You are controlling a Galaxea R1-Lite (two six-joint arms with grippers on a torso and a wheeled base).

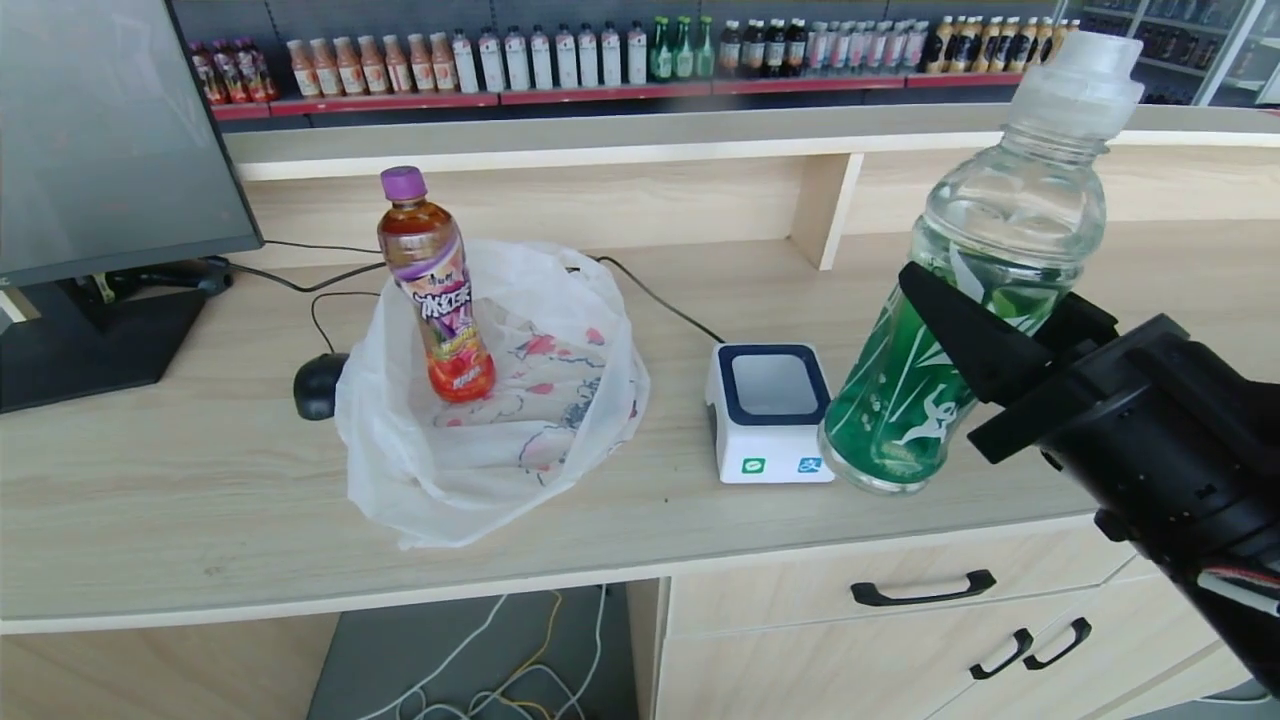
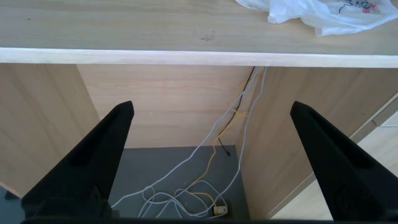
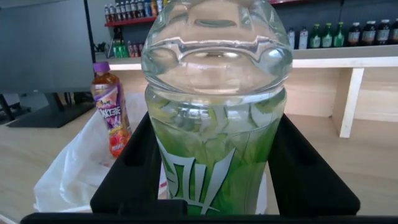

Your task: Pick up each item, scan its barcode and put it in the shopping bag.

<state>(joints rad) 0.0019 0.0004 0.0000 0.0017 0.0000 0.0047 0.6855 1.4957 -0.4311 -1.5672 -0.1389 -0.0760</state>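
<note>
Below the front edge of counter (image 1: pixel 200 480): left gripper (image 2: pixel 211 107), spread wide, nothing in it. Nearest on the right: right gripper (image 1: pixel 990 290), clamped on the label of green bottle (image 1: pixel 1010 230), tilted, base just right of scanner (image 1: pixel 768 410). Left of scanner: bag (image 1: pixel 560 400), mouth open, tea bottle (image 1: pixel 438 290) upright inside. Against bag's left side: mouse (image 1: pixel 318 385). Farther left: monitor (image 1: pixel 110 130). At the back: shelf of bottles (image 1: pixel 600 55).

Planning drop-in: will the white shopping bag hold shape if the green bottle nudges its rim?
Probably not: the shopping bag is thin, crumpled film, so its rim likely folds. Looks light, may slide on the counter, though the purple-capped bottle standing in it should anchor it.
</note>
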